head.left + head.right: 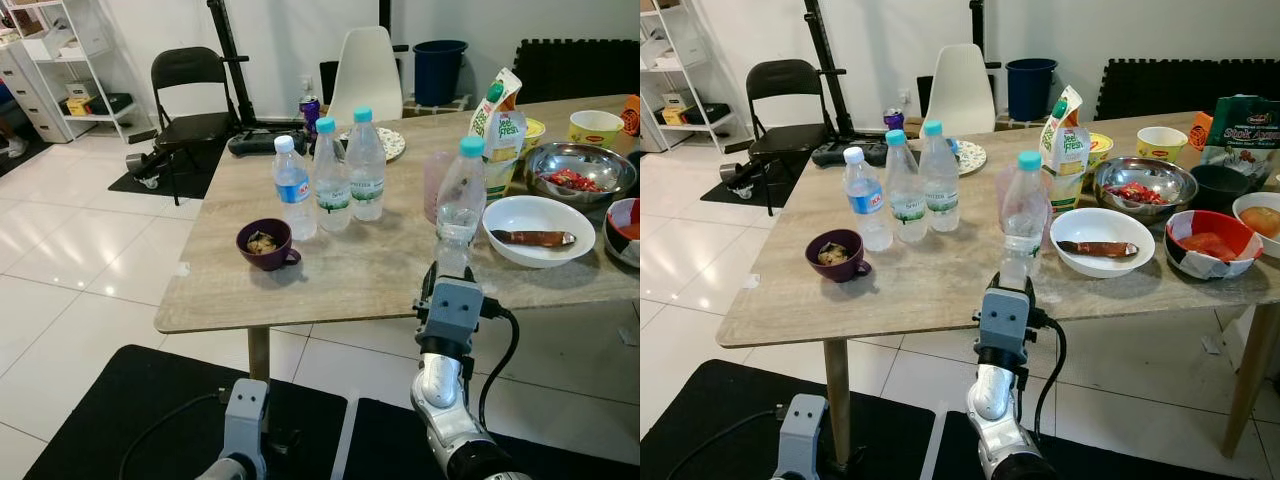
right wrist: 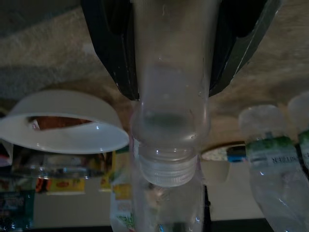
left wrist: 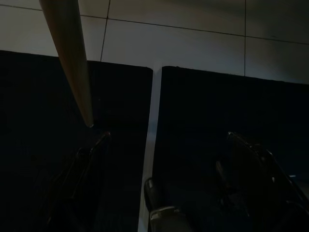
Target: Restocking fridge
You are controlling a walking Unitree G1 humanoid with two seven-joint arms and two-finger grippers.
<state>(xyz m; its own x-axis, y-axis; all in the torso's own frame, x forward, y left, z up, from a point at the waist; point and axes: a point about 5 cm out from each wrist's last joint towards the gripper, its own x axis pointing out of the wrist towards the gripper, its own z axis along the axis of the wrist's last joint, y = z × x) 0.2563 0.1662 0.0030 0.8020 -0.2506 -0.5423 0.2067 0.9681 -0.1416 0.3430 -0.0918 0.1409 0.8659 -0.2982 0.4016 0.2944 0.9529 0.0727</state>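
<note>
A clear water bottle (image 1: 461,198) with a teal cap stands near the front edge of the wooden table (image 1: 340,280). My right gripper (image 2: 171,87) is shut on another, clear-capped bottle in front of it; the black fingers (image 2: 113,48) press on both sides of the bottle (image 2: 169,145). Three more water bottles (image 1: 331,178) stand grouped at the table's middle. My left arm (image 1: 245,420) hangs low in front of the table. Its gripper (image 3: 169,159) is open over the black floor mat, with nothing between the fingers.
A purple cup (image 1: 266,243) sits left of the held bottle. A white bowl (image 1: 537,228), a steel bowl (image 1: 580,170) and a juice carton (image 1: 497,125) crowd the right side. A folding chair (image 1: 190,110) and white chair (image 1: 366,70) stand behind. The table leg (image 3: 67,53) is near my left gripper.
</note>
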